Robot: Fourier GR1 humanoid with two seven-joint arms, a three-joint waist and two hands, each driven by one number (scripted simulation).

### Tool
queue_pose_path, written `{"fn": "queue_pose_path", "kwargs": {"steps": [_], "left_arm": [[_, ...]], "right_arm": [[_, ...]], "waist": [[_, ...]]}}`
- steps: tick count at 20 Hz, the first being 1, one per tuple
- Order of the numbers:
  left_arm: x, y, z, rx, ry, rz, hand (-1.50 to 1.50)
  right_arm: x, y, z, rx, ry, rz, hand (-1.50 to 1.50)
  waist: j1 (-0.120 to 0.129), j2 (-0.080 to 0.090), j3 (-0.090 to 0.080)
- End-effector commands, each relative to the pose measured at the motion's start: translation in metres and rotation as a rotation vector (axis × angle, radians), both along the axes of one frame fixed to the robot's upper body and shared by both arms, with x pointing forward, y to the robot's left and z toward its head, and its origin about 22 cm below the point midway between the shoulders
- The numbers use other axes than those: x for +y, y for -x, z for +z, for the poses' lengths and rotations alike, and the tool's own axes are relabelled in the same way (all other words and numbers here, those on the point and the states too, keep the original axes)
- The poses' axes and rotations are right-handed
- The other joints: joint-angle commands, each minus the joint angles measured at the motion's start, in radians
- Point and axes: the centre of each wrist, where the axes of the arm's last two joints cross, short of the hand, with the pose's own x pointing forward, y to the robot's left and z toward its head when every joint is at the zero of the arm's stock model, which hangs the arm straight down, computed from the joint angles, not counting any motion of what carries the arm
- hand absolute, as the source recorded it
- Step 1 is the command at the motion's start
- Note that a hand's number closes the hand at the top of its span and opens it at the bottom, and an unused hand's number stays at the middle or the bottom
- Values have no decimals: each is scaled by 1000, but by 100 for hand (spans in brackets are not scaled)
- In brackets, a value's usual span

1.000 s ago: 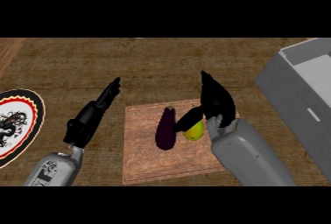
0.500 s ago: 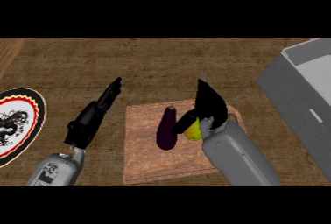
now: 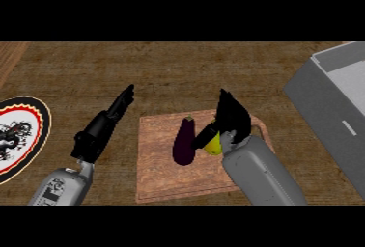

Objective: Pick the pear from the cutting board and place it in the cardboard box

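Observation:
The yellow pear [image 3: 213, 146] lies on the wooden cutting board [image 3: 160, 181], mostly covered by my right hand [image 3: 232, 117]. That hand stands edge-on over the pear with straight fingers pointing away from me and its thumb [image 3: 205, 137] reaching down along the pear's left side. It looks open; nothing is lifted. The box [image 3: 331, 108] looks grey and stands at the right edge, its opening facing up. My left hand [image 3: 107, 126] rests open left of the board, fingers straight.
A dark purple eggplant [image 3: 185, 141] lies on the board just left of the pear, close to my right thumb. A round plate [image 3: 32, 144] with a red and black rim and a dark figure sits at the far left on the wooden counter.
My right hand has shifted left and a little nearer, covering more of the pear, and its thumb is about as close to the eggplant as before. The left hand and the objects have stayed put.

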Motion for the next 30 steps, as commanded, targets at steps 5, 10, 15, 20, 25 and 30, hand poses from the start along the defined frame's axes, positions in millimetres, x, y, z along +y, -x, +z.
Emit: {"fn": "queue_pose_path", "kwargs": {"steps": [5, 10, 15, 20, 25, 30], "left_arm": [[-12, 3, -3, 2, 1, -11, 0], [-1, -5, 12, 5, 5, -6, 0], [-9, -7, 3, -3, -1, -7, 0], [5, 10, -9, 0, 0, -18, 0], [3, 2, -5, 7, -8, -8, 0], [0, -1, -3, -3, 0, 4, 0]], "right_arm": [[1, 0, -13, 201, 41, -102, -150], [3, 12, -31, 217, 41, -105, -150], [18, 5, -16, 215, 32, -103, -150], [8, 5, -31, 250, 59, -105, -150], [3, 11, -64, 285, 115, -105, -150], [7, 10, -60, 286, 83, -86, 150]], "waist": [[1, 1, 0], [-1, 0, 0], [8, 2, 0], [7, 0, 0], [8, 3, 0], [10, 2, 0]]}}
